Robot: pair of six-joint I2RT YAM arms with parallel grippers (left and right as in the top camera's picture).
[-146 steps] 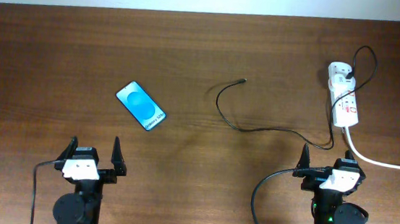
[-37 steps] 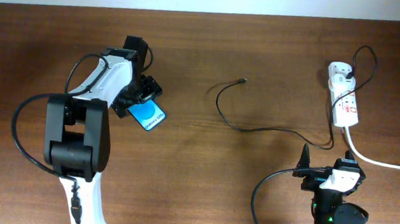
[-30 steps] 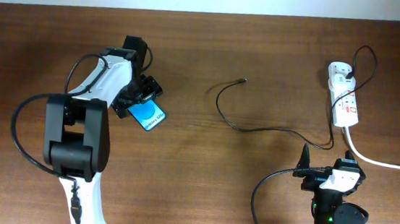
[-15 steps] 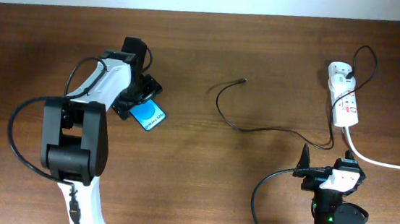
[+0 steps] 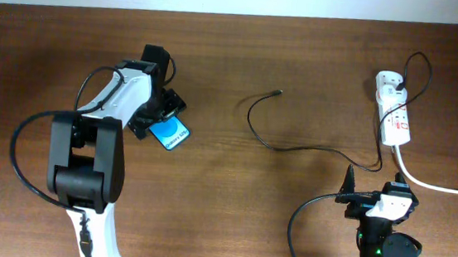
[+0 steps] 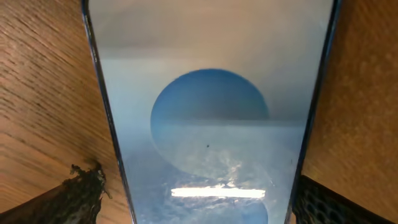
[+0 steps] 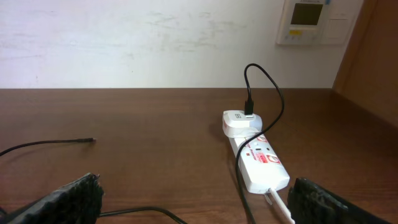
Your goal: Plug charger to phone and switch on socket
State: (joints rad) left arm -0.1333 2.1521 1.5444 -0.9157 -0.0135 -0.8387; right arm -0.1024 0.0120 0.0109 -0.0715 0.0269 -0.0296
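The phone point(image 5: 172, 134) lies slanted on the wood table, blue screen up. It fills the left wrist view point(image 6: 208, 112). My left gripper point(image 5: 157, 112) is down over its far end and open, one finger on each side of the phone point(image 6: 208, 202), with a small gap at the left finger. The charger cable point(image 5: 294, 148) snakes across the table. Its free tip point(image 5: 278, 92) also shows in the right wrist view point(image 7: 92, 140). The socket strip point(image 5: 396, 118) lies at the far right. My right gripper point(image 5: 373, 191) is open and empty, near the front edge.
A white plug adapter point(image 7: 239, 121) sits in the far end of the strip point(image 7: 261, 165), with the black cable rising from it. A thick white cord point(image 5: 440, 187) runs off the right edge. A wall panel point(image 7: 311, 22) hangs behind the table.
Since the earliest frame my left arm has reached from the front edge out to the phone. Over the last second it has barely shifted. The right arm and the cable have not moved.
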